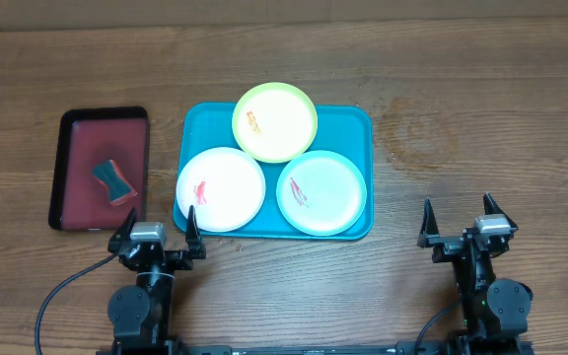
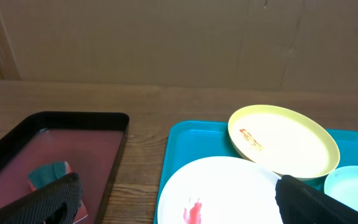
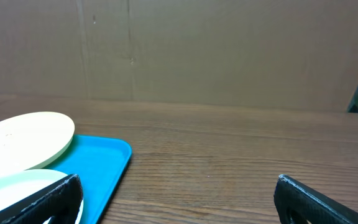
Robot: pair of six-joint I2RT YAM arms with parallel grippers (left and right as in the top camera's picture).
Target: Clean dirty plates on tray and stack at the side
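We hold the jaws of our left gripper (image 1: 159,225) and right gripper (image 1: 459,212) wide apart and empty, both at the near edge of the table (image 1: 481,108). Just ahead of the left one lies the blue tray (image 1: 351,126) with the red-smeared white plate (image 1: 221,189) nearest, the mint-rimmed plate (image 1: 321,191) beside it, and the yellow-green plate (image 1: 275,121) behind, overhanging the far rim. Left of it, apart, we see a dark red tray (image 1: 82,138) carrying a small teal and red block (image 1: 113,179).

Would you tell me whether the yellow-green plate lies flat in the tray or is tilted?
Tilted: the yellow-green plate rests on the white plate, and overhead it overhangs the far rim of the tray.
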